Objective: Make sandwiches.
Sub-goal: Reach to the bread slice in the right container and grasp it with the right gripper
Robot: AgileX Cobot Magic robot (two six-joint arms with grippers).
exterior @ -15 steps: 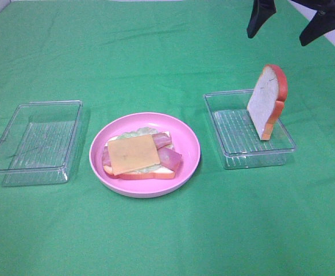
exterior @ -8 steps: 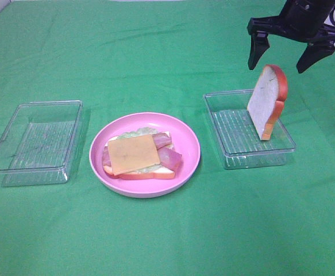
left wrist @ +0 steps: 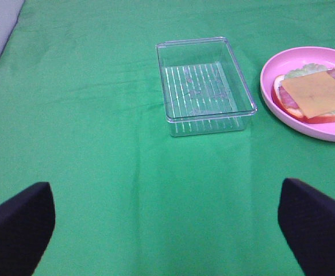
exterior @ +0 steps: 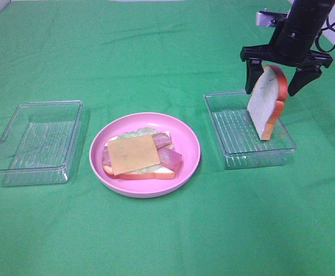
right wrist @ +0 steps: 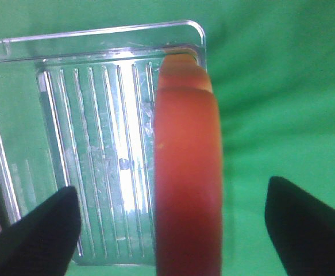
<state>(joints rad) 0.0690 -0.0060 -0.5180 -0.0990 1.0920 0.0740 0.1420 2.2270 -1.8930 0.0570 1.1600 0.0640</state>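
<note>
An open sandwich (exterior: 135, 154) lies on the pink plate (exterior: 187, 138): bread at the bottom, then lettuce, bacon strips and a yellow cheese slice on top. The sandwich (left wrist: 316, 95) also shows in the left wrist view. A second bread slice (exterior: 266, 106) stands upright on its edge in the right clear tray (exterior: 230, 144). My right gripper (exterior: 272, 90) hangs over the slice, open, one finger on each side of its top. In the right wrist view the orange crust (right wrist: 187, 172) runs between the fingers with gaps on both sides. My left gripper (left wrist: 167, 230) is open over bare cloth.
An empty clear tray (exterior: 18, 167) sits left of the plate, and this tray (left wrist: 213, 114) is ahead of the left gripper. Green cloth covers the table. The pink plate's rim (left wrist: 305, 123) is at the edge of the left wrist view.
The right gripper has come down from the top of the view to straddle the top of the upright bread slice, its fingers slightly closer together. Nothing else has moved.
</note>
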